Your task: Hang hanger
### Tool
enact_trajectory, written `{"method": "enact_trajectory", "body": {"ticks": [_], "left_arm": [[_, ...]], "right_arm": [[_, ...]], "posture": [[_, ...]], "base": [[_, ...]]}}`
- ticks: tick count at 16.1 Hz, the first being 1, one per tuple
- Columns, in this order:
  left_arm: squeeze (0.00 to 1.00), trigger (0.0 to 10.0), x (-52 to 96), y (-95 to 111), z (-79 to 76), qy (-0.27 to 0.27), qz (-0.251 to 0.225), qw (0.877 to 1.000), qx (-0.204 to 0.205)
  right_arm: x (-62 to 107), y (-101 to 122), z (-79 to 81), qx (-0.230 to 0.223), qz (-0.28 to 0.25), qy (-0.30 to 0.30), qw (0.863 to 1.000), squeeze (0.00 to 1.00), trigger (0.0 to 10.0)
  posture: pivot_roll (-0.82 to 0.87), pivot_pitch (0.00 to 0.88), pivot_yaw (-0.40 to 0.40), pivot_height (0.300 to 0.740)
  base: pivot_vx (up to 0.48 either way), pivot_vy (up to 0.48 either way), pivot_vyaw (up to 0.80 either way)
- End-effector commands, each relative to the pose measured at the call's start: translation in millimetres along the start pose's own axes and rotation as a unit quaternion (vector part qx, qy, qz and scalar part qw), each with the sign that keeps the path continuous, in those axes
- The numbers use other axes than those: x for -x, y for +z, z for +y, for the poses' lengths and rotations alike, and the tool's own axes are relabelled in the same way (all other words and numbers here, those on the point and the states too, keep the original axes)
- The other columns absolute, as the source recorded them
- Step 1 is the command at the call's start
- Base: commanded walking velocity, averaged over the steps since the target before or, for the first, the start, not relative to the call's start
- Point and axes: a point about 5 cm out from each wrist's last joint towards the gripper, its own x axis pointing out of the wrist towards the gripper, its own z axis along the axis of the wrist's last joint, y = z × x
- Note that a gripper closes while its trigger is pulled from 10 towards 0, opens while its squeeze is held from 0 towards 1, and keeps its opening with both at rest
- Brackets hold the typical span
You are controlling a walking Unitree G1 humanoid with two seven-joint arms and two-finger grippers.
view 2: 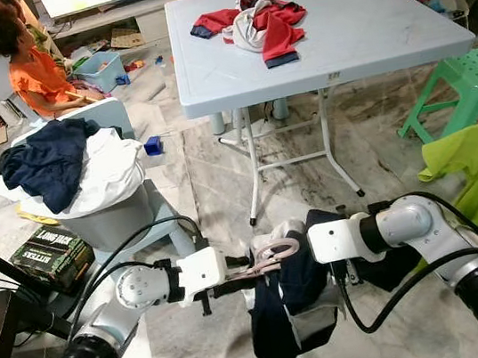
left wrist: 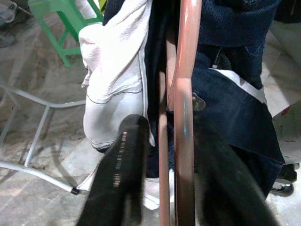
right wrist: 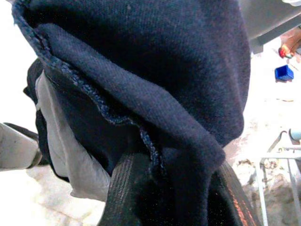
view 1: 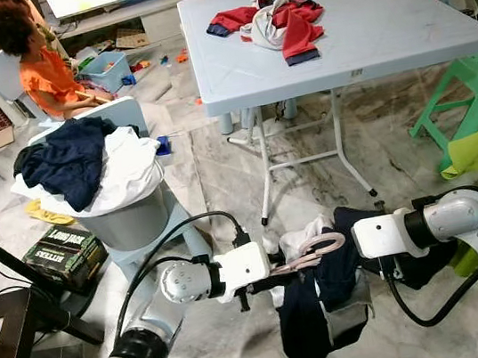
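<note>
Pink hanger sits clamped in the left gripper, near centre; the right gripper is closed on the navy garment draped over it.

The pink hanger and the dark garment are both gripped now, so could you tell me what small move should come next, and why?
Probably the left gripper should ease the pink hanger further into the dark garment while the right gripper holds the cloth. The fingers pinch the hanger's bars, the right fingers clamp navy fabric, and the garment hangs bunched between the arms, not yet spread on the hanger.
</note>
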Motion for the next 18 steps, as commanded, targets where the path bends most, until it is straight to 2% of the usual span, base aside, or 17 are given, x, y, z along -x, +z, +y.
{"method": "enact_trajectory", "body": {"ticks": [1, 8, 12, 13, 15, 18], "left_arm": [[0.0, 0.0, -1.6, 0.4, 0.6, -0.01, 0.008, 1.0, -0.013], [0.0, 0.0, -5.6, -2.2, -1.7, -0.01, 0.01, 1.0, -0.008], [0.0, 0.0, -3.0, -0.6, 7.2, 0.037, -0.009, 0.999, 0.008], [0.0, 0.0, -2.6, 0.2, 9.0, 0.049, -0.015, 0.999, 0.012], [0.0, 0.0, 0.0, 0.7, 12.8, 0.089, -0.032, 0.995, 0.024], [0.0, 0.0, 3.7, 0.2, 14.6, 0.121, -0.052, 0.991, 0.037]], "right_arm": [[2.5, 9.1, -5.3, 0.014, -0.018, -0.011, 1.0, 0.0, 10.0], [2.4, 10.0, -5.5, 0.01, -0.019, -0.011, 1.0, 0.0, 10.0], [1.0, 8.5, -7.6, -0.002, -0.018, -0.007, 1.0, 0.0, 10.0], [0.7, 8.3, -7.7, -0.008, -0.02, -0.003, 1.0, 1.0, 10.0], [-0.3, 7.5, -11.2, -0.022, -0.021, 0.003, 1.0, 1.0, 10.0], [-1.1, 8.2, -25.5, -0.002, -0.012, -0.024, 1.0, 1.0, 10.0]], "posture": [[-0.11, 0.0, 0.096, 0.74], [-0.11, 0.0, 0.092, 0.74], [-0.11, 0.0, 0.078, 0.74], [-0.11, 0.0, 0.074, 0.74], [-0.1, 0.0, 0.068, 0.74], [-0.1, 0.0, 0.068, 0.74]], "base": [[0.0, 0.0, 0.0], [0.0, 0.0, 0.0], [0.0, 0.0, 0.0], [0.0, 0.0, 0.0], [0.0, 0.0, 0.0], [0.0, 0.0, 0.0]]}}
